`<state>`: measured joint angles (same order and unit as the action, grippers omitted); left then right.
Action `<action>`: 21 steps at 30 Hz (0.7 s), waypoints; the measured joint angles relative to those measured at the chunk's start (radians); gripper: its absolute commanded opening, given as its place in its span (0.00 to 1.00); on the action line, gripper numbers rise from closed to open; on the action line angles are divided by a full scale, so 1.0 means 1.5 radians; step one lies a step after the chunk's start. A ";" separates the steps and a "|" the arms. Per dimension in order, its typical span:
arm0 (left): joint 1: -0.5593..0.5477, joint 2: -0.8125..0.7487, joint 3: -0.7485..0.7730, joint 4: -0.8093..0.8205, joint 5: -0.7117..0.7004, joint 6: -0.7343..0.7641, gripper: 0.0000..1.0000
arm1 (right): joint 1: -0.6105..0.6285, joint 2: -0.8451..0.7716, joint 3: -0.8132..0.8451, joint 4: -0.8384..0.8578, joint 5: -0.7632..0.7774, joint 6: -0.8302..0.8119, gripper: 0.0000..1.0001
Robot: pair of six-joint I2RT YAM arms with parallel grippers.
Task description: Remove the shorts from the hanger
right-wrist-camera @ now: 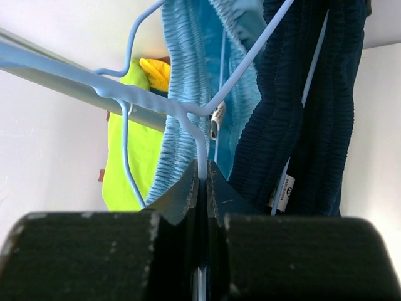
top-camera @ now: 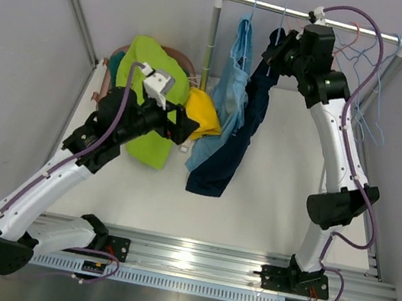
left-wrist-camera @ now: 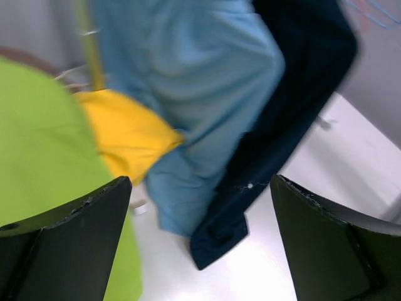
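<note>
The white-and-black left arm (top-camera: 49, 179) leans forward from its base with the elbow bent. The black two-finger left hand (top-camera: 182, 126) is spread wide, its fingers (left-wrist-camera: 75, 238) well apart. The white-and-black right arm (top-camera: 337, 142) reaches far forward. The black right hand (right-wrist-camera: 202, 170) is pinched tight on a light blue wire hanger (right-wrist-camera: 150, 102).

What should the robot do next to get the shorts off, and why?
Probably the open left gripper should move forward and pinch the navy shorts. The right gripper is shut on a hanger up at the rail, and the navy shorts and light blue shorts hang straight ahead of the left one.
</note>
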<state>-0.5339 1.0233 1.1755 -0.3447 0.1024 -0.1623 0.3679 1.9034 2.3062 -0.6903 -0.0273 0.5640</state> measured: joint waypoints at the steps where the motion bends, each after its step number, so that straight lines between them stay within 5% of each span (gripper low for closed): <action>1: -0.024 0.003 0.004 0.005 0.013 0.004 0.99 | -0.001 -0.005 0.000 -0.002 0.002 0.000 0.00; 8: -0.173 0.070 0.028 0.098 0.082 0.014 0.99 | -0.004 -0.063 -0.006 -0.010 0.008 0.003 0.00; 21: -0.269 0.269 0.116 0.224 0.112 0.016 0.99 | -0.003 -0.202 -0.094 -0.011 0.011 0.023 0.00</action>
<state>-0.9375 1.4265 1.3499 -0.0082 0.2703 -0.1379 0.3637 1.6001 2.1654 -0.7071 -0.0105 0.5991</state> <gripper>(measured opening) 0.993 0.046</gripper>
